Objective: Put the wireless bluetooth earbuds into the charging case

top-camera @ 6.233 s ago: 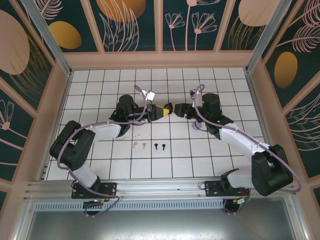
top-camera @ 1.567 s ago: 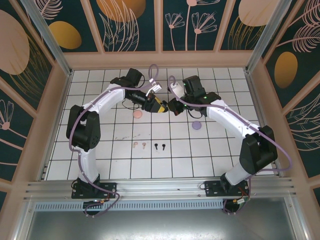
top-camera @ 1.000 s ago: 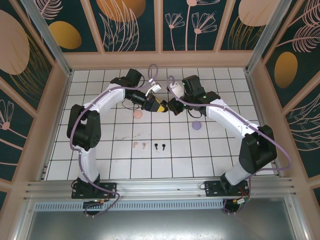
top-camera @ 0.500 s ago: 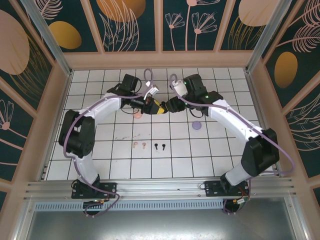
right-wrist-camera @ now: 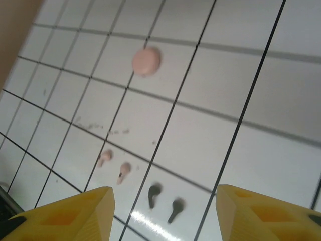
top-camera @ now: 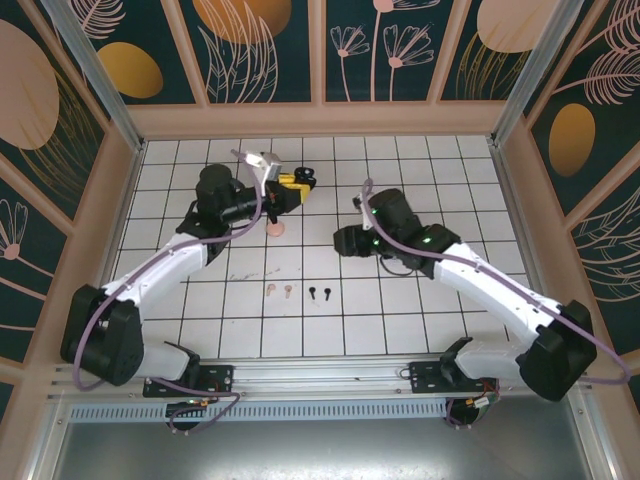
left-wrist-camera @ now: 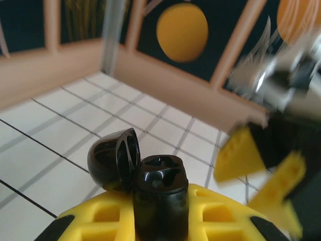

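My left gripper (top-camera: 291, 185) is shut on a black charging case (top-camera: 303, 178), held above the far tiles. In the left wrist view the case (left-wrist-camera: 159, 175) stands upright between the yellow fingers (left-wrist-camera: 100, 218), its lid (left-wrist-camera: 113, 158) hinged open to the left and its sockets bare. Two black earbuds (top-camera: 319, 293) and two pink earbuds (top-camera: 279, 291) lie on the tiles nearer the arms. My right gripper (top-camera: 338, 240) is open, nothing between its fingers. It hangs above the black earbuds (right-wrist-camera: 164, 202) and pink earbuds (right-wrist-camera: 114, 164).
A round pink case (top-camera: 273, 229) lies shut on the tiles below the left gripper, seen again as the pink case (right-wrist-camera: 146, 61). Wooden walls (top-camera: 320, 120) ring the tiled floor. The right gripper's blurred yellow fingers (left-wrist-camera: 241, 153) pass at the right of the left wrist view.
The grippers were together at the black case. The right one moved back toward the near side. The left one swung left and farther away with the case.
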`<state>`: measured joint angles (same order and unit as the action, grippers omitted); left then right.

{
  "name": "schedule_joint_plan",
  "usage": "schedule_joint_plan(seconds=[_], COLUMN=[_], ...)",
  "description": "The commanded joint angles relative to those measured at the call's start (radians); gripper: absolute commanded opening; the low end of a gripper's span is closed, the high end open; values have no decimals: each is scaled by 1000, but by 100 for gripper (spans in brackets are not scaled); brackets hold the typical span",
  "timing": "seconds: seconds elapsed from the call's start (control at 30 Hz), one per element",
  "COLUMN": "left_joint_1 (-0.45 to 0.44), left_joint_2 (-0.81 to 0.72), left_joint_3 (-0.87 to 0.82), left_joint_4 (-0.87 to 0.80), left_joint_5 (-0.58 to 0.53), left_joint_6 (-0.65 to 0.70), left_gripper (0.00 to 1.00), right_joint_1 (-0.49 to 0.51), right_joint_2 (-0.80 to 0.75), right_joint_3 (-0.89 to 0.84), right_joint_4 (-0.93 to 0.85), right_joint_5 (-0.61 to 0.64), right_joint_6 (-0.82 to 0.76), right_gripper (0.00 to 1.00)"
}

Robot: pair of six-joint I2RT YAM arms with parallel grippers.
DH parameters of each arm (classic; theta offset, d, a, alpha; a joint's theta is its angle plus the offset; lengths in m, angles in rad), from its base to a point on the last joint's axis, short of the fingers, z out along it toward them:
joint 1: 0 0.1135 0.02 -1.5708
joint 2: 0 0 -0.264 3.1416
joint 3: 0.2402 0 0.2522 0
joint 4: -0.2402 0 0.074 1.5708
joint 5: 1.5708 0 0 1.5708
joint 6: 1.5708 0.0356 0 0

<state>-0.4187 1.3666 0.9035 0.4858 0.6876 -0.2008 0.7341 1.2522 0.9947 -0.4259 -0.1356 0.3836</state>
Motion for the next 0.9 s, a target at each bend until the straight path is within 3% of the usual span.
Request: schedule_joint_plan(seconds=[0.0, 0.33, 0.53, 0.87], left_joint_1=[6, 6, 6, 6], left_joint_2=[-77, -180, -228, -283], left_joint_3=[-68, -340, -367, -410], left_joint_4=[235, 772, 711, 701], left_joint_5=[-160, -550, -720, -724], left_joint_6=[-38, -60, -123, -104], left_gripper=[0, 0, 0, 0], right_joint_1=[73, 256, 314, 358], right_joint_2=[69, 391, 547, 649], right_joint_3=[-11, 129, 270, 341], right_joint_4=[17, -92, -201, -257], right_joint_5=[102, 255, 320, 353], right_joint_6=[176, 335, 398, 471], right_gripper=[55, 49, 47, 45])
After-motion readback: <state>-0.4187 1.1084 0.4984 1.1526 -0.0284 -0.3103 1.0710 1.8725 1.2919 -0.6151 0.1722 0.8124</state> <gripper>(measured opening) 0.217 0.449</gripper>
